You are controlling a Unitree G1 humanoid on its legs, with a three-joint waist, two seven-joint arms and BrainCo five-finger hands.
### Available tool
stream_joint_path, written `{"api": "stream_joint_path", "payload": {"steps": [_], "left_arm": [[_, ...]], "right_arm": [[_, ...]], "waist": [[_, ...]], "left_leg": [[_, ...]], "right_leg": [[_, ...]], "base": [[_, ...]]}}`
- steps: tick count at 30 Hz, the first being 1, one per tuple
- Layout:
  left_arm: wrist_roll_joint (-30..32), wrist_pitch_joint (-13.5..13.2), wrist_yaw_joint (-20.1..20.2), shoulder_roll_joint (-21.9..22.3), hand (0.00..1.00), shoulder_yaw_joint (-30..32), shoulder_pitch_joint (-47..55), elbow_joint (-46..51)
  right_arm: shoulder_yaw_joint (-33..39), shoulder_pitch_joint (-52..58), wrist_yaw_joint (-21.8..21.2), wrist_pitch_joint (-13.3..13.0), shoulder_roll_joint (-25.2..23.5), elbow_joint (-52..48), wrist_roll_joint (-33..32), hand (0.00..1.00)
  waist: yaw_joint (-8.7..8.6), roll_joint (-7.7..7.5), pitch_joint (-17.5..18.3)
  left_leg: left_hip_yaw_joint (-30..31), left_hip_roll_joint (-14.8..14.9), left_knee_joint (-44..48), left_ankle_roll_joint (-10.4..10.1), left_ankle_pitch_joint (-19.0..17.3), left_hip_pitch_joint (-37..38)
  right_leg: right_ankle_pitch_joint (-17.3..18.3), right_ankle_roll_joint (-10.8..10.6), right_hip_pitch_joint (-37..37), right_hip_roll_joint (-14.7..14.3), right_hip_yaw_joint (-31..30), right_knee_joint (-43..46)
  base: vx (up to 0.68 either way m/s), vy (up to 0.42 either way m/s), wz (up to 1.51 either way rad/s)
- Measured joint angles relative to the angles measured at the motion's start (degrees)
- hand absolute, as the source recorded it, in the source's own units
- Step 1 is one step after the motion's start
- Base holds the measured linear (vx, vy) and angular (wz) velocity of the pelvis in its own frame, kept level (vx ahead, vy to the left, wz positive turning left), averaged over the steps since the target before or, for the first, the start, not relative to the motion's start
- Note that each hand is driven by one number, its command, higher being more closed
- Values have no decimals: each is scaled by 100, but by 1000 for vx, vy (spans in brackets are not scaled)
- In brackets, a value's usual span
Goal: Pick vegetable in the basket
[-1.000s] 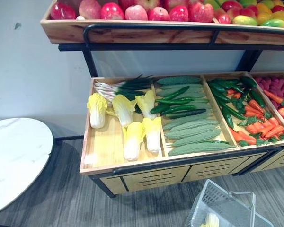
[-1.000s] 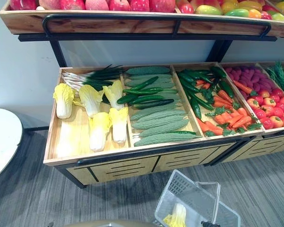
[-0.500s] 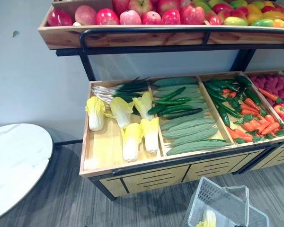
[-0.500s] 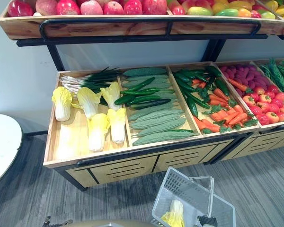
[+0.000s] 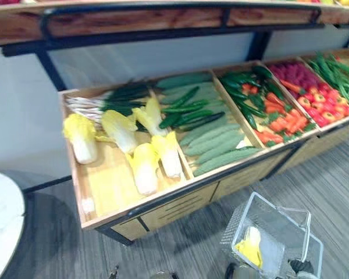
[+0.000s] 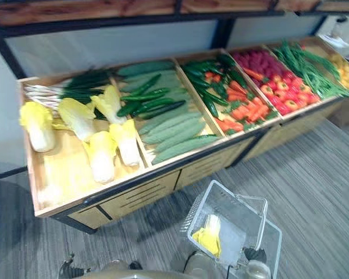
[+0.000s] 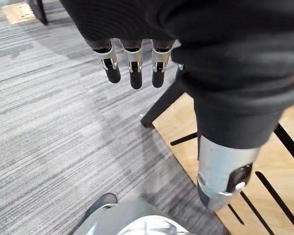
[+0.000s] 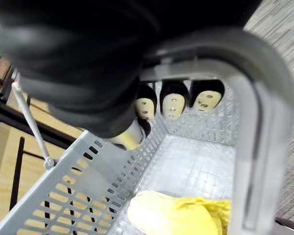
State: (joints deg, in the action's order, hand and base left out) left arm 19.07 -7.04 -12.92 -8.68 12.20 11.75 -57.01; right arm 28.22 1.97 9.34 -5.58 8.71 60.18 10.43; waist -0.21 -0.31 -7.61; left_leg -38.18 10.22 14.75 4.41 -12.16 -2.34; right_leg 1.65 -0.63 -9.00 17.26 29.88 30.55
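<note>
Right hand (image 8: 172, 102): the fingers are curled tight round the handle (image 8: 264, 127) of the basket (image 6: 238, 200). The arm hangs low and carries the basket in front of the stand (image 5: 107, 189), before its middle crates. Whether the basket clears the floor (image 7: 49, 122) cannot be told. One cabbage (image 8: 171, 218) lies in the basket bottom, close to one wall.

Left hand (image 7: 133, 68): the fingers are straight and relaxed, point down and hold nothing. The hand hangs low beside the foot of the stand, above the floor.

Step in hand, as judged: turn right and move off along the stand with the basket in the right hand.

Procedure:
1. Keep the right-hand grip closed and the basket mouth up. A tilted basket may let the cabbage roll against the wall.
2. Hold the basket clear of the front of the stand during the turn.
3. Keep the left hand low and clear of the stand while moving along it.
</note>
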Motion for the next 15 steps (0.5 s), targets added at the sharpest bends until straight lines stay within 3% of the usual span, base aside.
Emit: {"api": "stream_joint_path", "payload": {"steps": [1, 5, 6, 8, 11, 12, 15], "left_arm": [[11, 1, 24, -32, 0, -63, 22, 0], [13, 4, 39, -44, 0, -65, 26, -2], [3, 5, 46, -31, 0, -59, -4, -5], [-28, 3, 45, 1, 0, -54, -81, -5], [-28, 3, 44, 178, 0, -55, -138, -19], [-29, -3, 44, 282, 0, -63, -210, -51], [-45, 0, 46, 372, 0, -55, -341, -203]], "right_arm": [[-91, -38, -4, -23, 2, 23, 90, 100], [-426, -426, -87, -19, 29, 427, 303, 100], [-522, -520, -114, -19, 34, 439, 337, 100], [-669, -567, -116, -20, 43, 523, 443, 100], [-671, -512, -85, -16, 138, 544, 450, 100], [-671, -418, -55, -15, 197, 532, 449, 100], [-677, -188, 14, -6, 198, 495, 422, 100]], "waist": [[27, -21, -9], [64, -197, -10], [72, -197, -7], [98, -152, -23], [122, -46, -8], [77, 75, 16], [-97, 174, 36]], "left_leg": [[-307, -75, -339, 40, 198, 148], [-1357, -65, -421, 31, 247, 221], [-1699, 64, -278, 19, 235, 194], [-2157, 322, -13, -1, 222, 153], [-2428, 731, 341, -88, 273, 153], [-2435, 893, 474, -132, 307, 157], [-2415, 1354, 1001, -249, 417, 201]], "right_leg": [[126, -6, 254, 129, 328, 400], [335, -137, 907, 518, 744, 804], [437, -337, 1044, 512, 833, 435], [767, -623, 1055, 304, 1046, -250], [969, -565, 1051, -187, 1021, -1133], [977, -552, 1073, -362, 939, -1370], [1021, -475, 1193, -671, 753, -1684]], "base": [[-88, 123, -115], [-94, -64, -141], [-71, -180, -168], [-47, -260, -170], [-24, -327, -145], [-14, -359, -100], [-5, -229, -54]]}}
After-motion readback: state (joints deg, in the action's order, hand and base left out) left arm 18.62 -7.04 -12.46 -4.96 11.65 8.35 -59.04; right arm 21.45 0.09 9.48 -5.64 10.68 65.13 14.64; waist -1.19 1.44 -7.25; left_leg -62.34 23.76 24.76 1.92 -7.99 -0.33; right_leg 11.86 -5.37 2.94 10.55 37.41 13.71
